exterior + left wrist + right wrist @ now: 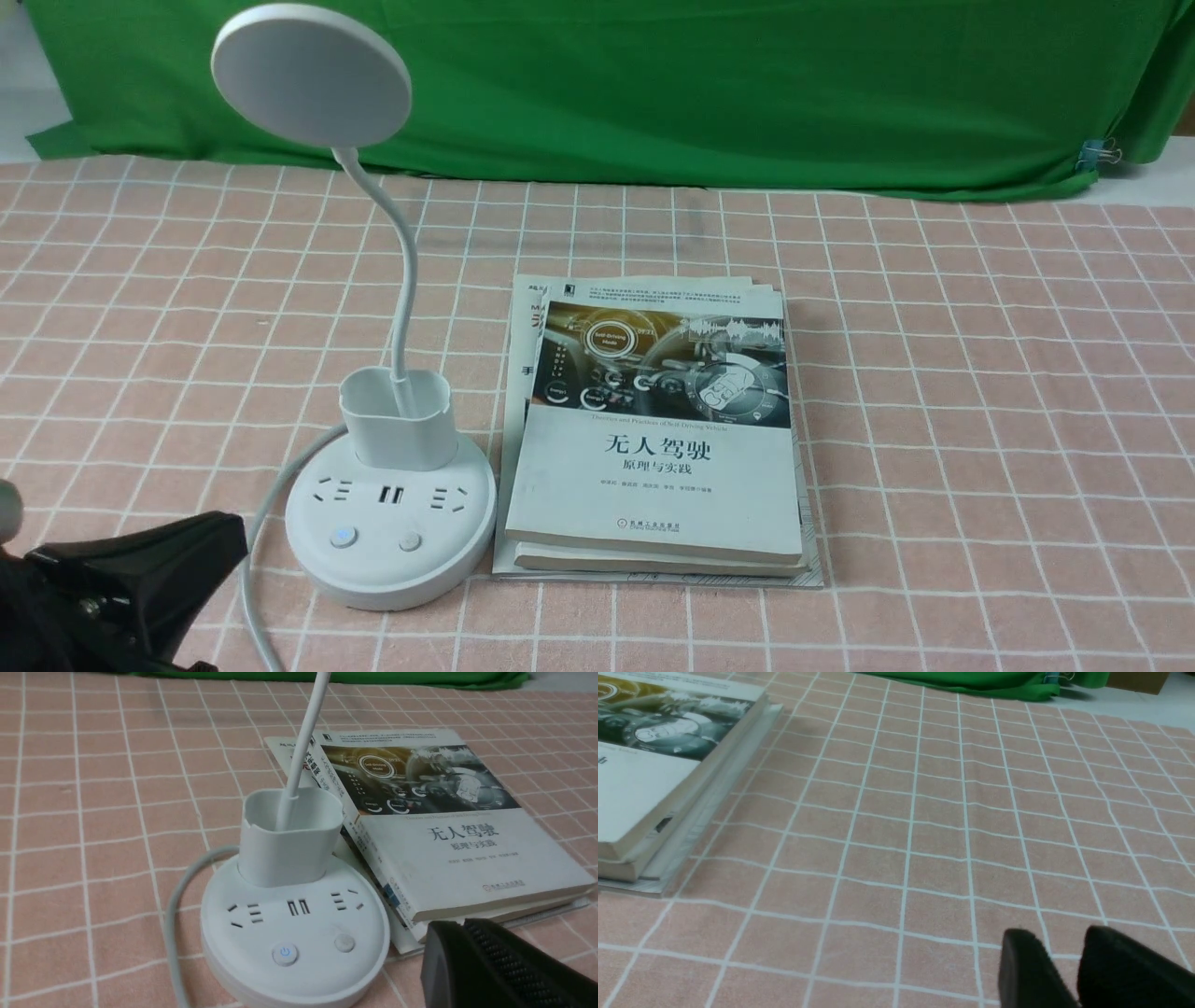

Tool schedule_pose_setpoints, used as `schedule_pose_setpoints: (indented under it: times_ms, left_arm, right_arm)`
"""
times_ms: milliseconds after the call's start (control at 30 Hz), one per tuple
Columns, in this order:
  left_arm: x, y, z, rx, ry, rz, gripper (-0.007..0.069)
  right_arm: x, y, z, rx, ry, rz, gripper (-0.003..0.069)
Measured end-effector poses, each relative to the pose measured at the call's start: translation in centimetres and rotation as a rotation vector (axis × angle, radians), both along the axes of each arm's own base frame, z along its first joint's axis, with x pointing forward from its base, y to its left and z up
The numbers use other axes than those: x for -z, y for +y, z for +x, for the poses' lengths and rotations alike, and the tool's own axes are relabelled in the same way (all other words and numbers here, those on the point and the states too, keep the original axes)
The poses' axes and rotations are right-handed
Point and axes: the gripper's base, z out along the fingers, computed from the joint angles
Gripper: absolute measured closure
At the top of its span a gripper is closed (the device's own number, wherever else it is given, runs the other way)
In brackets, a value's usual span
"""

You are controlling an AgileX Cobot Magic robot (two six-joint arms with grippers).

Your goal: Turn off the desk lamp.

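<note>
The white desk lamp stands left of centre: flat round disc head [311, 75], thin gooseneck [403, 280], cup-shaped holder [397, 420] and round base [390, 551] with sockets. Two buttons sit on the base's near side; the left button [343, 537] shows a blue light and the right button [410, 541] is plain. In the left wrist view they are the lit button [284, 954] and the plain button [344, 942]. My left gripper [224, 546] is shut and empty, raised, just left of the base, apart from it. My right gripper [1057, 942] is slightly open and empty above bare cloth.
The lamp's white cord [257, 541] curls from the base's left side toward the near edge. A stack of books [653, 439] lies right against the base's right side. Pink checked cloth [980, 420] covers the table. A green backdrop [747, 84] hangs behind.
</note>
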Motion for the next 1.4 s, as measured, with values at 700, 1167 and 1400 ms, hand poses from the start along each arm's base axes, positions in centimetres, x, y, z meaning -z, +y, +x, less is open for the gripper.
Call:
schedule_pose_setpoints:
  times_ms: [700,1167,1400]
  left_arm:
    - [5.8,4.3,-4.2,-0.429,-0.194,-0.043,0.0621]
    - [6.8,4.0,-4.4,-0.388,-0.095,-0.051,0.0621]
    - [6.8,3.9,-4.4,-0.377,-0.095,-0.051,0.0621]
  right_arm:
    - [0.0,0.0,0.0,0.0,0.0,0.0,0.0419]
    - [0.0,0.0,0.0,0.0,0.0,0.0,0.0419]
    - [0.0,0.0,0.0,0.0,0.0,0.0,0.0419]
